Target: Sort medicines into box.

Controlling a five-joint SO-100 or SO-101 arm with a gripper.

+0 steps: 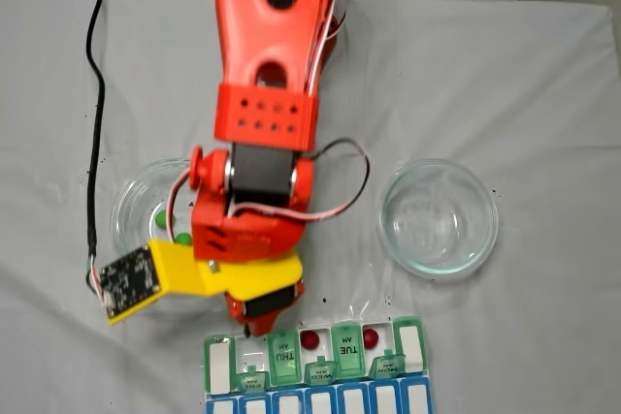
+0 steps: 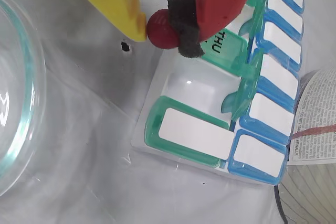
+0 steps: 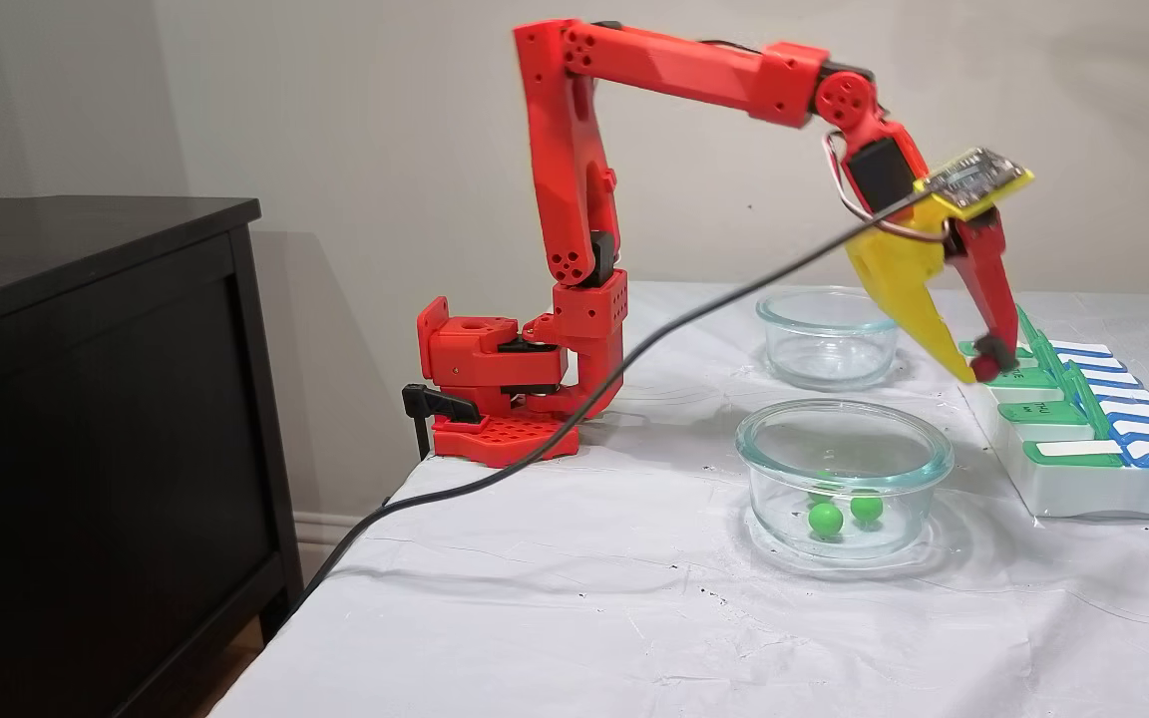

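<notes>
We see the red-and-yellow two-finger gripper pinching a small dark red ball just above the flat green-and-blue pill organizer, beside its THU lid

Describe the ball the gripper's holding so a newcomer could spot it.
Find the pill organizer on the table's near edge in the fixed view from above. The gripper hangs over it, pinching a dark red ball. The bowl's balls are green.
</notes>
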